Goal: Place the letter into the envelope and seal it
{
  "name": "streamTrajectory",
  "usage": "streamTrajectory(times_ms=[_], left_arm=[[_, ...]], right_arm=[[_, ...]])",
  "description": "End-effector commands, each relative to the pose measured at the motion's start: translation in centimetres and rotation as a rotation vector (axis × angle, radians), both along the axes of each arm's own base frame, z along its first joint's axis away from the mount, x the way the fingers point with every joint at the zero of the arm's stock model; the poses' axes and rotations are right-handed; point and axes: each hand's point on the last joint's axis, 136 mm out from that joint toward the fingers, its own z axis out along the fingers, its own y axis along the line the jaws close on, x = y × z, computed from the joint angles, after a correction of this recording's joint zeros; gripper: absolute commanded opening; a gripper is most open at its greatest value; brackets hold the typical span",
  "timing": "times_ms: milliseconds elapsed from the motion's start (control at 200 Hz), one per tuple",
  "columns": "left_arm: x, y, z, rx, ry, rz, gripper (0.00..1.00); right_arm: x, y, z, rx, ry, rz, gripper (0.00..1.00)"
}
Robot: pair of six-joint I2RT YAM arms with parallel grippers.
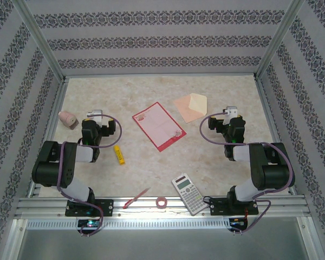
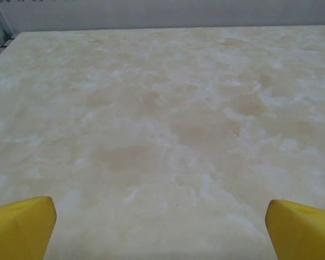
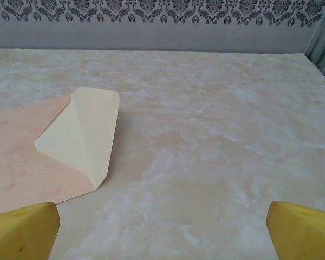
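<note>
Marble-pattern tabletop (image 1: 151, 89): beige and cream, walled in by patterned panels on three sides.
Letter (image 1: 158, 125): flat near the middle of the tabletop, turned on the diagonal, pink face up with the red border showing all round.
Envelope (image 1: 190, 106): peach, flat, nearer the far edge than the letter and toward the right edge. It is close to the letter but apart from it. Cream flap folded open at its right end (image 3: 81, 135).
Left arm (image 1: 62, 162): folded back near the left edge, wrist pointing toward the far edge.
Left jaws: spread wide, holding nothing. A yellow fingertip (image 2: 21, 227) sits at each lower corner of the wrist view, with bare tabletop between.
Right arm (image 1: 260, 168): folded back near the right edge, wrist aimed at the far edge.
Right jaws: spread wide, empty. Yellow fingertips (image 3: 21, 230) are well apart, with the envelope ahead and to the left, seemingly clear of them.
Calculator (image 1: 188, 193): near edge, right of centre, tilted.
Pen (image 1: 136, 198): red, at the near edge, with a small tape roll (image 1: 162, 203) just beside it.
Yellow stick (image 1: 119, 155): on the tabletop just right of the left arm — kind unclear.
Pink object (image 1: 67, 119): by the left edge — too small to identify.
</note>
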Motion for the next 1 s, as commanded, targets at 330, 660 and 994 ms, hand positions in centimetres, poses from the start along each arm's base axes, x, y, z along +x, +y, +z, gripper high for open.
streamTrajectory(times_ms=[330, 660, 994], left_arm=[[0.2, -0.9, 9.6, -0.243, 0.224, 0.059, 1.00], [3.0, -10.2, 7.0, -0.595, 0.515, -0.360, 1.00], [5.1, -12.4, 3.8, -0.650, 0.633, -0.452, 1.00]], right_arm=[[-2.9, 1.6, 9.0, 0.199, 0.156, -0.064, 0.98], [-2.1, 9.9, 10.9, 0.402, 0.281, -0.039, 0.98], [-0.7, 16.1, 5.2, 0.512, 0.458, 0.046, 0.98]])
